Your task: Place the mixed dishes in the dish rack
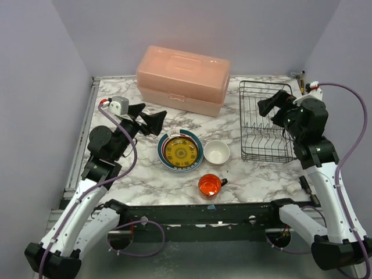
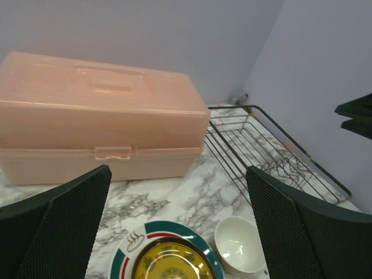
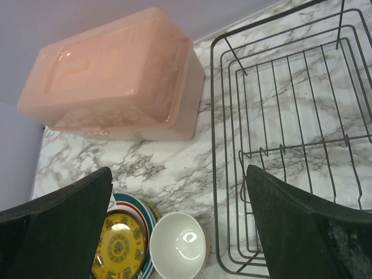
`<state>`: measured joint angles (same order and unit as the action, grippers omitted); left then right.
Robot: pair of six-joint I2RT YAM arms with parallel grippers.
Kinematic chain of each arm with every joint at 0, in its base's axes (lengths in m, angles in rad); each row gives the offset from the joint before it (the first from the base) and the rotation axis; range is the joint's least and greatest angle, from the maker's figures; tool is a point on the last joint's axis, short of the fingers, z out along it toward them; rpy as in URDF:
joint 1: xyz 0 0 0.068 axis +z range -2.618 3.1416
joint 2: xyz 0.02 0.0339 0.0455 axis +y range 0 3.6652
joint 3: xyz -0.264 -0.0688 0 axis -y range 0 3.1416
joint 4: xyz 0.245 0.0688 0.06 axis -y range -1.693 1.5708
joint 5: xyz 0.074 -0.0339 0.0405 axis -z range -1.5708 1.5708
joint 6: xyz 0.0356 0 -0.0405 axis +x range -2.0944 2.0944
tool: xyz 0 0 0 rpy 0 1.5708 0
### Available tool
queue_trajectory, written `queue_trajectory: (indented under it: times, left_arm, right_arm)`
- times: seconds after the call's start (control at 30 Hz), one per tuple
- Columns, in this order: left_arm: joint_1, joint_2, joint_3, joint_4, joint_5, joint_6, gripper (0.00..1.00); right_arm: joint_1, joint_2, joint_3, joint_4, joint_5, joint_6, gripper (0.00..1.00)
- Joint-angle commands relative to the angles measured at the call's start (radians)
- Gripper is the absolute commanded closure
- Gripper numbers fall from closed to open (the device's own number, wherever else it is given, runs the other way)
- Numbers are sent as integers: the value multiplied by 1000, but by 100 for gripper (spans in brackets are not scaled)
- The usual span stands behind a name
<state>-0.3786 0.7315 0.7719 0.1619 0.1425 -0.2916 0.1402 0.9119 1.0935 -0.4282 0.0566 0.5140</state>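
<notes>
Top external view: a marbled table (image 1: 139, 174) held a stack of plates (image 1: 181, 150), the yellow patterned one on top. A white bowl (image 1: 216, 152) sat just beside the stack on its right, and an orange mug (image 1: 210, 185) sat nearer the arms.
Dish rack (image 1: 261, 133): black wire, at the right of the table, apart from the dishes, with no dishes in it.
Left gripper (image 1: 150, 116): jaws wide, holding nothing, hovering by the stack's far-left edge.
Right gripper (image 1: 268, 106): jaws wide, empty, above the rack.
Progress: loading appeared not yet begun.
Risk, plates: flat, glossy and stacked, so a finger might slip off the rim or lift several at once.
Risk, bowl: close enough for a shoved stack to knock it.
Risk, rack: the light frame could slide if bumped.
Risk, arms: the right arm over the rack could block a delivery from the left.
</notes>
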Motion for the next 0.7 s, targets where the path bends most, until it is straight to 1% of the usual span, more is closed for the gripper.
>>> queue_trajectory:
  times: [0.0, 0.03, 0.17, 0.27, 0.37, 0.4, 0.47, 0.53, 0.6, 0.67]
  left_arm:
    - [-67, 95, 32, 5, 107, -84, 1]
    - [-87, 121, 47, -13, 114, -86, 1]
    - [-145, 216, 82, -45, 164, -123, 1]
    - [-162, 264, 107, -71, 197, -156, 1]
    - [-165, 314, 143, -133, 194, -190, 2]
    - [-166, 330, 163, -160, 184, -205, 1]
    - [-166, 370, 199, -241, 178, -221, 1]
    - [-166, 404, 229, -286, 180, -238, 2]
    - [-166, 435, 246, -318, 192, -262, 1]
    - [-166, 462, 254, -332, 210, -293, 3]
  right_arm:
    - [-3, 10, -29, -47, -37, 8, 0]
    - [-4, 11, -35, -47, -49, 7, 0]
    - [-4, 27, -61, -40, -235, -12, 0]
    - [-3, 37, -92, -41, -285, -1, 0]
    - [-3, 53, -136, -39, -325, 31, 0]
    - [-2, 61, -153, -33, -363, 43, 0]
    - [-2, 73, -194, -9, -447, 89, 0]
    - [1, 75, -254, 48, -539, 157, 0]
    - [22, 57, -314, 103, -579, 227, 0]
    - [59, 27, -346, 130, -573, 264, 0]
